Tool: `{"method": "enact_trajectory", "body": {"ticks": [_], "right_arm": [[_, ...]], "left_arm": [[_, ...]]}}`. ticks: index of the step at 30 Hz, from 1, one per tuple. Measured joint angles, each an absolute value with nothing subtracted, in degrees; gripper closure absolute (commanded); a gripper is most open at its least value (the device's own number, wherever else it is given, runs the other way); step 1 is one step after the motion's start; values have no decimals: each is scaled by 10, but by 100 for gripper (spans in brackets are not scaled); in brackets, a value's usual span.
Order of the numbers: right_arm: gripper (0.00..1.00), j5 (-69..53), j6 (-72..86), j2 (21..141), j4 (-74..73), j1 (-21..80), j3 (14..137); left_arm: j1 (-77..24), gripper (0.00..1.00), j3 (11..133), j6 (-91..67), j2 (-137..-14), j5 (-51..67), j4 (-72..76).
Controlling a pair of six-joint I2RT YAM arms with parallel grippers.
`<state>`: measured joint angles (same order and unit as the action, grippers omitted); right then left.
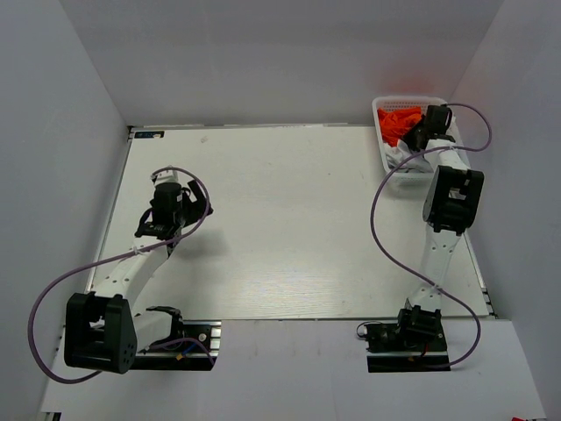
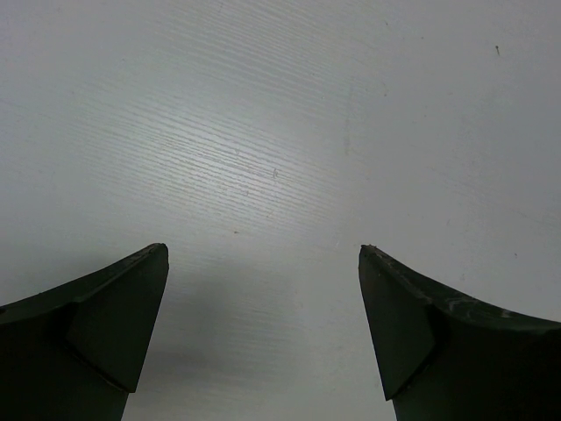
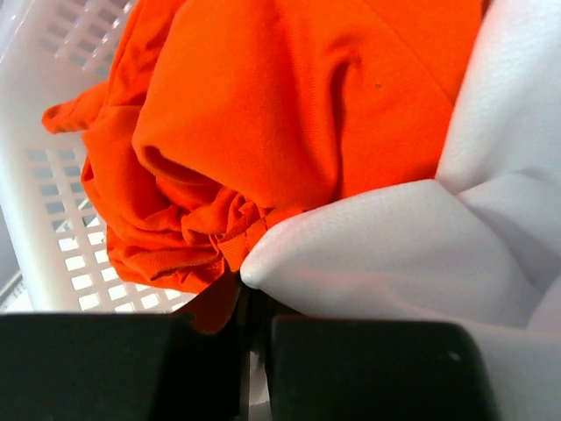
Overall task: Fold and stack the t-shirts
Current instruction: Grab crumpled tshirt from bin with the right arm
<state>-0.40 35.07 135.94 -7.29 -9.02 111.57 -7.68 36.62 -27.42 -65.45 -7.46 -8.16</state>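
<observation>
The orange t-shirts [image 1: 398, 121] lie bunched in a white lattice basket [image 1: 408, 99] at the far right. In the right wrist view the orange cloth [image 3: 263, 114] is crumpled against a white t-shirt [image 3: 421, 254]. My right gripper [image 1: 414, 136] reaches into the basket. Its jaws [image 3: 254, 311] are closed to a narrow slit on a fold of the white t-shirt, with a scrap of orange cloth caught beside it. My left gripper [image 1: 163, 209] hangs over the bare table at the left. It is open [image 2: 263, 254] and empty.
The basket wall [image 3: 53, 202] stands close to the left of the right gripper. White cloth [image 1: 401, 155] lies inside the basket's near edge. Grey walls enclose the white table [image 1: 289, 219] on three sides. Purple cables loop beside both arms.
</observation>
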Motion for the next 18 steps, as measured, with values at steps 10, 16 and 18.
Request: {"method": "enact_trajectory", "body": {"ticks": [10,16,18], "right_arm": [[100,15,286,1257,-81,-78,1067],[100,27,246,1122,-89,-75,1065],[100,30,235,1088,-90,-75,1075]], "left_arm": [[-77,0,375,-274,-658,-54,-72],[-77,0,375,-274,-637,-44,-70],[-77,0,374,-274,-624,-39,-66]]}}
